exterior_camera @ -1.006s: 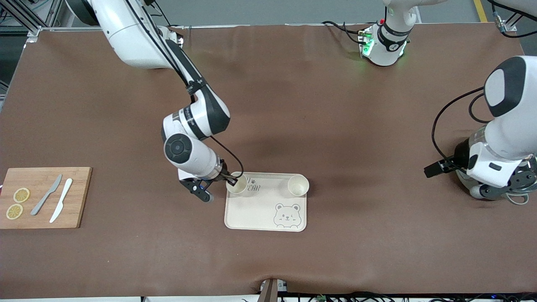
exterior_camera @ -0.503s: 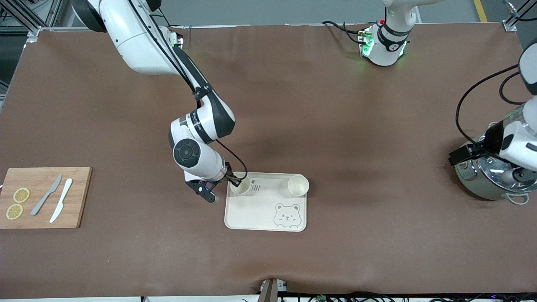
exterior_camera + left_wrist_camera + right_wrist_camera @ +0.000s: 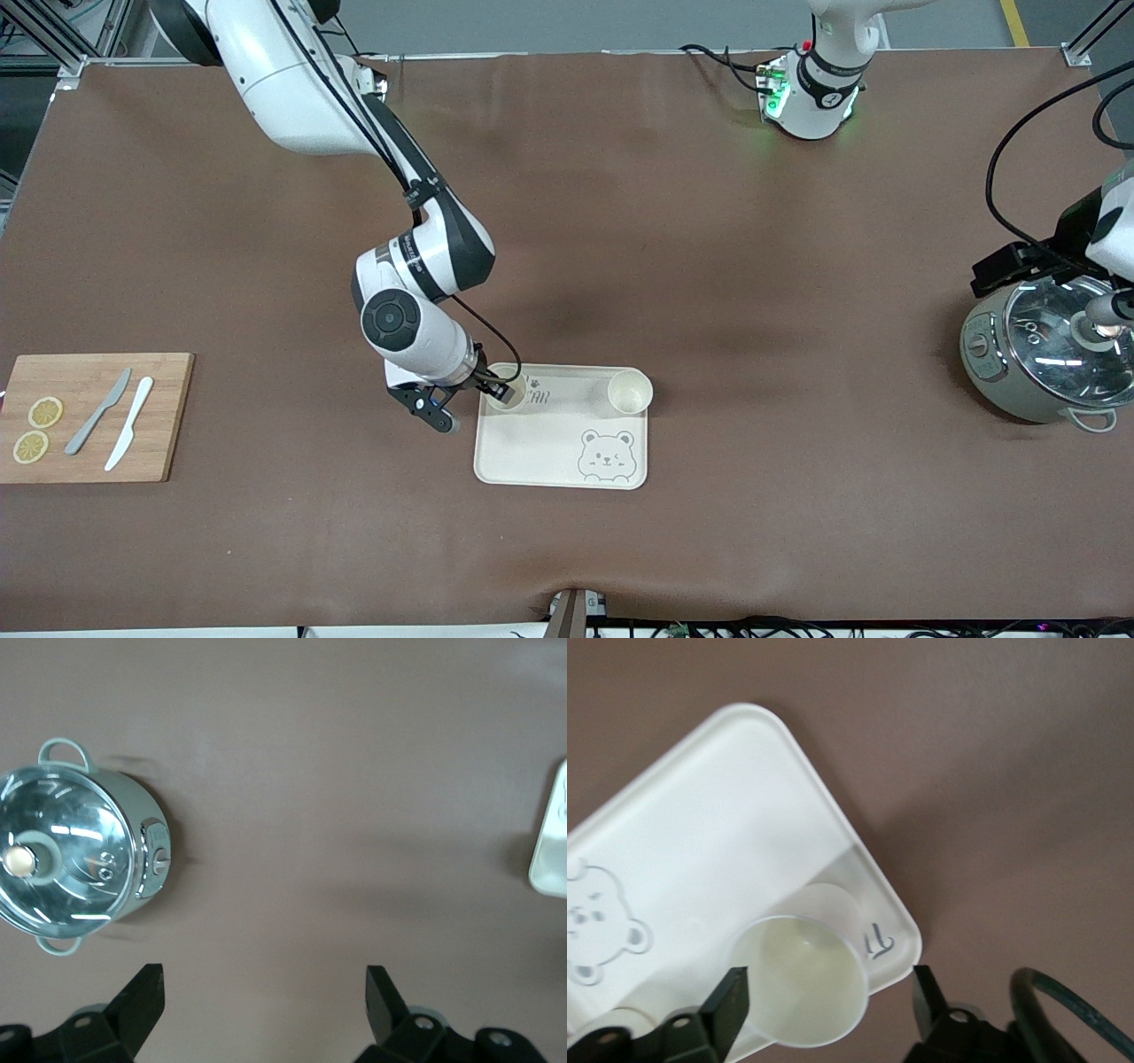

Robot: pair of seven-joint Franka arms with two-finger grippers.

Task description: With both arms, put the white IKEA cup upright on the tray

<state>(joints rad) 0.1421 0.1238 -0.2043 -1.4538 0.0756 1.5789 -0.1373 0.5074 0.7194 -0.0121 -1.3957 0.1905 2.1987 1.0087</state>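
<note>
Two white cups stand upright on the tray (image 3: 532, 461): one (image 3: 802, 992) at the right arm's end sits directly beneath the spread-fingered right gripper (image 3: 830, 1003), while the left gripper (image 3: 266, 997), also spread, waits over the table (image 3: 709, 266) near the cooker (image 3: 1036, 354).

both arms were glossy white, built of rounded jointed segments with black bands at the joints. the right arm (image 3: 416, 266) carried a round black cap on its wrist housing, small dark lettering on the band above it, and a thin black cable running down its length to the right gripper (image 3: 461, 399), which was black with a spot of blue. the left arm's base (image 3: 811, 89) glowed green at one side, with black cables plugged in. the left gripper (image 3: 261, 1014) had two matte black wedge-shaped fingers (image 3: 142, 997) with small pale screws in their mounts.
</note>
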